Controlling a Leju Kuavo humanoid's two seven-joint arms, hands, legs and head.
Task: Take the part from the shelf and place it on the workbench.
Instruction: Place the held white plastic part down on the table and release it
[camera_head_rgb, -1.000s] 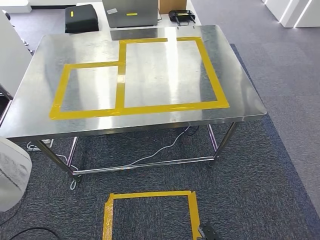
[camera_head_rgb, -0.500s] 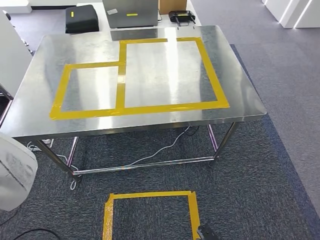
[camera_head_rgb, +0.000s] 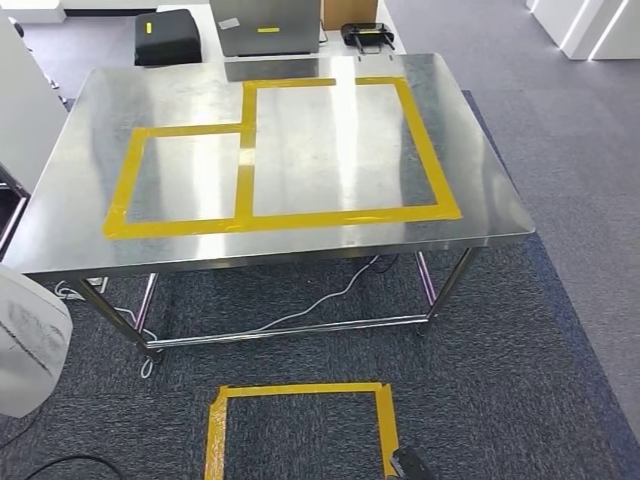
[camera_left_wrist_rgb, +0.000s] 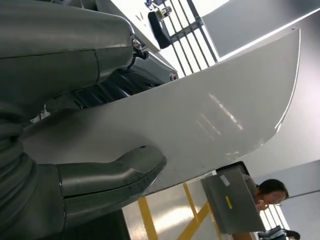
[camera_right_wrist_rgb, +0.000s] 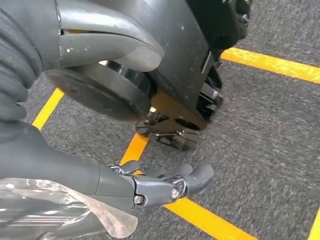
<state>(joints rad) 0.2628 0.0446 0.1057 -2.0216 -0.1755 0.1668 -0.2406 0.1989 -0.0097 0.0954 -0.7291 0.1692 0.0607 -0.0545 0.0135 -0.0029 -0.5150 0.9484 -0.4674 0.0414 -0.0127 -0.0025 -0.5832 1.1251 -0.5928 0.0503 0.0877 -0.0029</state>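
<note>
The part is a large white curved panel (camera_left_wrist_rgb: 211, 120); my left hand (camera_left_wrist_rgb: 75, 150) grips it, thumb (camera_left_wrist_rgb: 117, 172) on one face and fingers on the other. In the head view the same panel (camera_head_rgb: 26, 340) pokes in at the lower left edge, beside and below the front left corner of the steel workbench (camera_head_rgb: 483, 190). Yellow tape (camera_head_rgb: 243, 180) marks two rectangles on the bench top, with nothing inside them. My right hand (camera_right_wrist_rgb: 56, 165) hangs low over the carpet with its fingers apart, holding nothing.
Beyond the bench's far edge stand a grey case (camera_head_rgb: 266, 25), a black bag (camera_head_rgb: 167, 38) and a black device (camera_head_rgb: 367, 35). A taped yellow square (camera_head_rgb: 302, 430) marks the carpet in front of the bench, and cables (camera_head_rgb: 324, 295) run beneath it. A person (camera_left_wrist_rgb: 270, 192) sits behind the case.
The white panel at the left edge has risen a little and come slightly further into the picture. The whole head view has shifted by a few pixels.
</note>
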